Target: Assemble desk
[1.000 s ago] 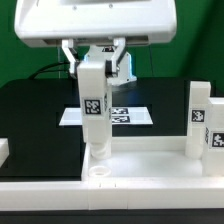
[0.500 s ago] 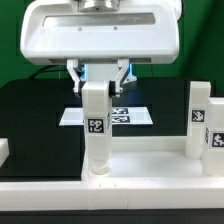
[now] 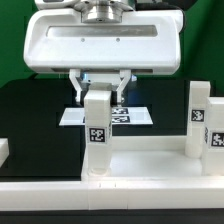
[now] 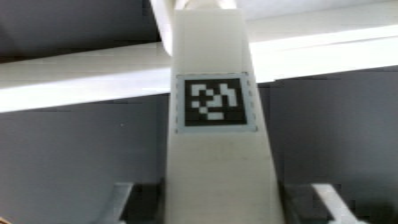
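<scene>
Over the slab's (image 3: 130, 165) near corner, my gripper (image 3: 99, 92) clamps a tagged leg (image 3: 98, 135) upright in its socket. Seating looks partial, though the base is hard to read; next I'd twist it home.

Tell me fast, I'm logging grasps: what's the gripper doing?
Gripper: jaws closed on the top of the upright leg.

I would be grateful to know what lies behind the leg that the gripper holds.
Behind the held leg, the marker board shows on the black table. The leg covers the board's middle, but the board's tags show just to the right.
</scene>
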`<action>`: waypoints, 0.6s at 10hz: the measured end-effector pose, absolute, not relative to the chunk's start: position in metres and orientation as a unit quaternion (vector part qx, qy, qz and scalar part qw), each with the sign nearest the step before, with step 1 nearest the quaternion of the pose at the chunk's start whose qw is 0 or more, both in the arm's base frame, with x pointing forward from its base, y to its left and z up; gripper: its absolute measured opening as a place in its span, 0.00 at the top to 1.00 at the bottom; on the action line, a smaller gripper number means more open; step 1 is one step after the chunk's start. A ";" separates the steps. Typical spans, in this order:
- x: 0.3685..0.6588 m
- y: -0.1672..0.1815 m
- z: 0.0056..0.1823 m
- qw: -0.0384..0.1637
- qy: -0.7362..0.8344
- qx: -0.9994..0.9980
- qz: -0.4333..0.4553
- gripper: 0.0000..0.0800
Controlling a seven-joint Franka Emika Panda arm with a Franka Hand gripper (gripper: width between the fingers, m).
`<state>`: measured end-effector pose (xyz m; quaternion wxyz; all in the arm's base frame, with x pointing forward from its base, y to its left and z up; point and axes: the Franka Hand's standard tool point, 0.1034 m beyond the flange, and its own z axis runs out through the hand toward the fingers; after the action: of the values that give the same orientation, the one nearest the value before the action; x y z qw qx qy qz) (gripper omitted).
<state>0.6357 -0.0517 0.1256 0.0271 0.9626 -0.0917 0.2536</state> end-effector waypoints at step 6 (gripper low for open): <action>0.628 -0.055 0.125 0.041 -0.091 0.954 0.282 0.52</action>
<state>0.6276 -0.0548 0.1249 0.0411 0.9544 -0.0906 0.2816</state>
